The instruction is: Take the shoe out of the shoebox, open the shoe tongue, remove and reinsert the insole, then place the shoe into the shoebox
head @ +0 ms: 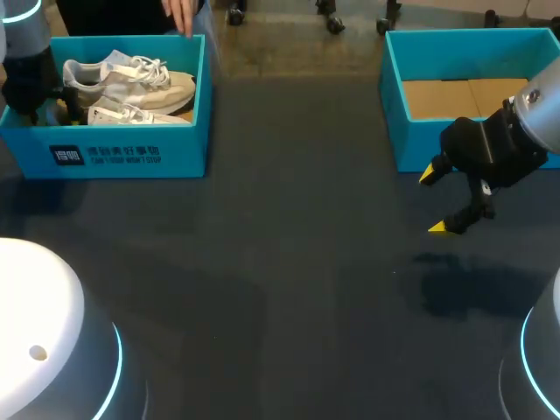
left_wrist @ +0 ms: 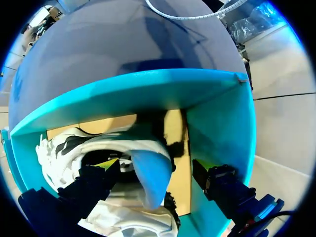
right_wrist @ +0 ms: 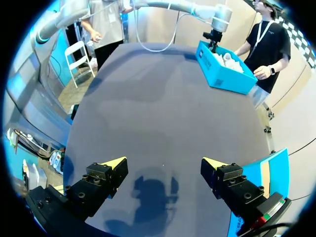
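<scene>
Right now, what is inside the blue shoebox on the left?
Pale sneakers lie in the shoebox, my left pincer open over one. Some cardboard floor shows; under the shoes is hidden.

Right pincer: black blocky body, two black fingers with bright yellow wedge tips. My left pincer has the same build, with a blue fitting at one finger's root. Arm links are pale grey-white. The bases are rounded and white, with cyan light rings. A thin white cable loops off my left arm.
</scene>
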`<action>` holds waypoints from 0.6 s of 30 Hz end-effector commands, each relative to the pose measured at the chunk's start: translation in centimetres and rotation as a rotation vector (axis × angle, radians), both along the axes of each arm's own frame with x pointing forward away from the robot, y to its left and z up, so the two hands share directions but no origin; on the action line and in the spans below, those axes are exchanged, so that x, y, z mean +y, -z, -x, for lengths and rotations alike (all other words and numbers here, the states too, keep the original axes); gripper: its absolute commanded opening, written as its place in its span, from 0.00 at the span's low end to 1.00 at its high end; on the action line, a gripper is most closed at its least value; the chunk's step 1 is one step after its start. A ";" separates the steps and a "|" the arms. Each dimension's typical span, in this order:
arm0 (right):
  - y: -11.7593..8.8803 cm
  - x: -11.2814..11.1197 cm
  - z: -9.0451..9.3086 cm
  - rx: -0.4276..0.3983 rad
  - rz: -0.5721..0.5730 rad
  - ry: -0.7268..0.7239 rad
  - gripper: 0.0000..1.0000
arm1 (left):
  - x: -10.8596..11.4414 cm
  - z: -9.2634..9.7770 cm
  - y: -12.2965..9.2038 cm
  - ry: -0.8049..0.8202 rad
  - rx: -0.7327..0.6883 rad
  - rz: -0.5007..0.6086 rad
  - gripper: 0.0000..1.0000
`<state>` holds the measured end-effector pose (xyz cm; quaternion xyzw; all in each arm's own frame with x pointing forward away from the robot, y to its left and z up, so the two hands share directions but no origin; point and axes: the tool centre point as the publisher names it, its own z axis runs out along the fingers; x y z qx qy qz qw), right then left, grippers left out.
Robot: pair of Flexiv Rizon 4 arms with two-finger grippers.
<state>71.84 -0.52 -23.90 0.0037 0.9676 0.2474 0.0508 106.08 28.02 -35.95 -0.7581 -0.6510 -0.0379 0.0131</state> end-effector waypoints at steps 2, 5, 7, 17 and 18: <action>0.0 0.0 0.1 -0.001 0.001 0.001 1.00 | -0.2 0.6 0.5 0.001 -0.013 -0.013 0.90; 0.0 0.0 0.1 -0.001 0.001 0.001 1.00 | -0.1 0.5 0.9 0.011 -0.013 0.001 0.90; 0.0 0.0 0.1 -0.001 0.001 0.001 1.00 | -0.1 0.4 1.3 0.013 -0.009 0.000 0.84; 0.0 0.0 0.1 -0.001 0.001 0.001 1.00 | 0.3 0.3 2.2 -0.006 0.014 0.009 0.48; 0.0 0.0 0.1 -0.001 0.001 0.001 1.00 | 0.3 0.3 2.2 -0.006 0.015 0.008 0.47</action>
